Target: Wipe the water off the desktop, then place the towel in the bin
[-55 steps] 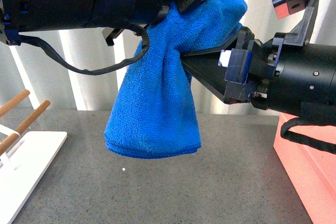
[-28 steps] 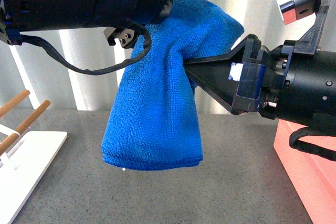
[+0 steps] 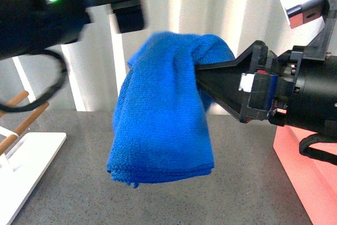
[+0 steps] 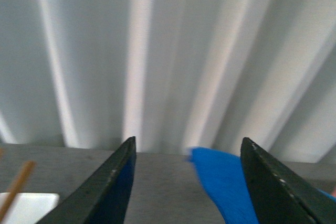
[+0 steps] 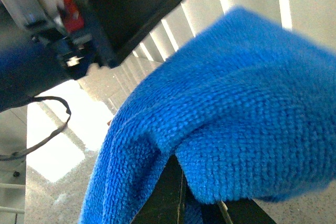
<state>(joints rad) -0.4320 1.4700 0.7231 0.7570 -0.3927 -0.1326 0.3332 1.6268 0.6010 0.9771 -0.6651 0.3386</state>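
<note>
R gripper (image 3: 201, 70) pinches the blue towel (image 3: 163, 114), which hangs in air over the desktop (image 3: 79, 193). L gripper (image 4: 188, 142) fingers spread, empty. Looks like drop-off step: next carry it over the pink bin (image 3: 310, 172) at desktop's right edge & let go.

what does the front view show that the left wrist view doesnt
Only the front view: the right hand shut on the towel, whose whole hanging length shows. Only the left wrist view: the left hand in sharp view, fingers apart with nothing between them. Both: part of the towel, the grey desktop, the white rack with a wooden rod and the ribbed white wall.
</note>
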